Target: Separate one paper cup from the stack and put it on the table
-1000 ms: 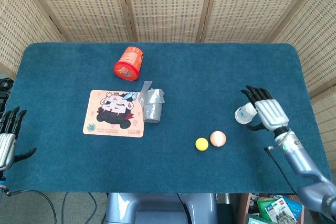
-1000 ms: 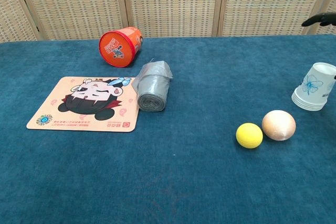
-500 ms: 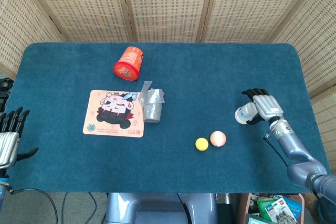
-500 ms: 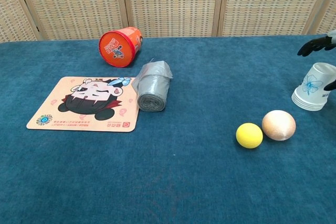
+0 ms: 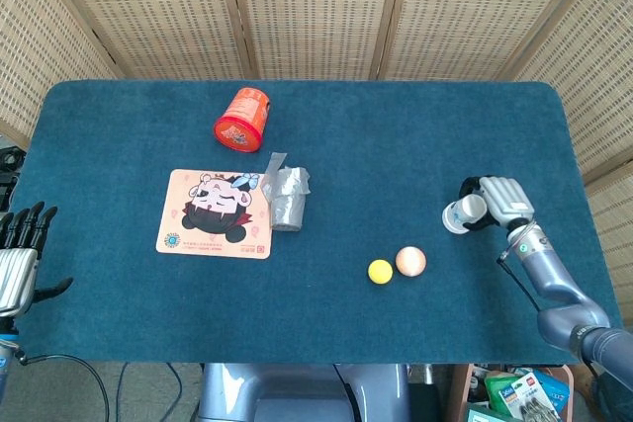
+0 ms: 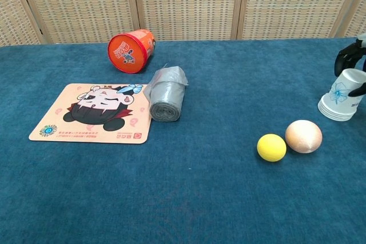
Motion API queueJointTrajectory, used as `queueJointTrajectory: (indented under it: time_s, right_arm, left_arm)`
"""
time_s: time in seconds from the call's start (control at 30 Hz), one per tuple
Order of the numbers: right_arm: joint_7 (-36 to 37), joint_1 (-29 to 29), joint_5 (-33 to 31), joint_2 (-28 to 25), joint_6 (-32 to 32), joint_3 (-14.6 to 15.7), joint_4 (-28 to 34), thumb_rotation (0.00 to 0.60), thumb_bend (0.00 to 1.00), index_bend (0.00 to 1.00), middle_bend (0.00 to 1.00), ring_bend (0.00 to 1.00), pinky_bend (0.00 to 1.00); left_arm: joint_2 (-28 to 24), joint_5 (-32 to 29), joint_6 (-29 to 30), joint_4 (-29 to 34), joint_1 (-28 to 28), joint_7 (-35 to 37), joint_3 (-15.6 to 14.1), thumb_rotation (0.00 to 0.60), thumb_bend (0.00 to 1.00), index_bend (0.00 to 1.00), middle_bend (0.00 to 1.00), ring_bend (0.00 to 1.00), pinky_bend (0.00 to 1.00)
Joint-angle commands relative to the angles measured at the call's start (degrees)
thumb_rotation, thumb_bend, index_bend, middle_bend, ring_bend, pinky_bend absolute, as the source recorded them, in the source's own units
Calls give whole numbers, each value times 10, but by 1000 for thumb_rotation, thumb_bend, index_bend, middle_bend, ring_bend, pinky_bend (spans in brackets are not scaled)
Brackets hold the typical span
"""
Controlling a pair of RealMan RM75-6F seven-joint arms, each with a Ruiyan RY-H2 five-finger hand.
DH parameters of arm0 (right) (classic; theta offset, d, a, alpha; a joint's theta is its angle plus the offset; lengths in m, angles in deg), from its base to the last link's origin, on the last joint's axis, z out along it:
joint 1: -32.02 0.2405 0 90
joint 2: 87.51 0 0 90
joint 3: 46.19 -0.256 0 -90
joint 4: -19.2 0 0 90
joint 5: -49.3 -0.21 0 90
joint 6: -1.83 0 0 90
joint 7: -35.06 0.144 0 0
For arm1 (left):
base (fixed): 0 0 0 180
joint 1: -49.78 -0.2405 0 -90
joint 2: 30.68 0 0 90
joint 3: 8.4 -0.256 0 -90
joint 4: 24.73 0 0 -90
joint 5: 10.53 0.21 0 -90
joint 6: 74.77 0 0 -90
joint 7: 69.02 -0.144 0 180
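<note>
We see the stack of paper cups (image 6: 342,100) standing upside down at the right end of the blue bench (image 5: 396,135), rims down and bases up. The cups are white with a pale blue butterfly print, nested tightly, their rims showing as thin stacked rings; none is separated.

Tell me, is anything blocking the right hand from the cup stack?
Nothing visible does. The right hand is already at the cup stack, fingers curled around its upper end. The egg and yellow ball lie nearer the camera, clear of it.
</note>
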Motion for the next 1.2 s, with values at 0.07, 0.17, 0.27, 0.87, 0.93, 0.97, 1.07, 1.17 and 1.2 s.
queueJointTrajectory:
  time_s: [0.07, 0.17, 0.27, 0.87, 0.93, 0.97, 1.07, 1.17, 1.2]
  right_arm:
    - [23, -1, 12, 4, 11, 1, -4, 600, 341, 551, 586, 412, 508]
    - [32, -5, 22, 2, 35, -1, -1, 600, 356, 555, 599, 429, 525]
    - [38, -7, 29, -5, 47, 0, 9, 600, 358, 555, 598, 429, 538]
    - [178, 52, -21, -111, 2, -87, 319, 600, 419, 555, 598, 429, 546]
    - [175, 64, -46, -106, -9, -95, 331, 600, 419, 555, 598, 429, 546]
    - [168, 73, -65, -100, -14, -100, 337, 600, 419, 555, 598, 429, 546]
    - [137, 96, -116, -77, -16, -107, 344, 600, 419, 555, 599, 429, 546]
    - [122, 118, -184, -49, -15, -115, 349, 600, 420, 561, 604, 431, 546]
    - [121, 123, -207, -40, -14, -118, 350, 600, 421, 563, 605, 432, 546]
  left_arm:
    - [0, 0, -1, 1, 0, -1, -1, 600, 125, 0, 0, 0, 0]
    - [1, -1, -2, 0, 1, -1, -1, 600, 125, 0, 0, 0, 0]
    - [0, -1, -2, 0, 1, 0, -1, 600, 125, 0, 0, 0, 0]
    - [10, 69, -13, -68, 63, 68, 24, 600, 125, 0, 0, 0, 0]
    - [14, 83, -10, -82, 73, 82, 28, 600, 125, 0, 0, 0, 0]
    - [18, 94, -5, -92, 82, 95, 32, 600, 125, 0, 0, 0, 0]
    - [29, 115, 3, -113, 102, 124, 42, 600, 126, 0, 0, 0, 0]
    - [37, 132, 3, -123, 126, 141, 50, 600, 125, 0, 0, 0, 0]
    - [38, 135, 2, -123, 131, 142, 52, 600, 125, 0, 0, 0, 0]
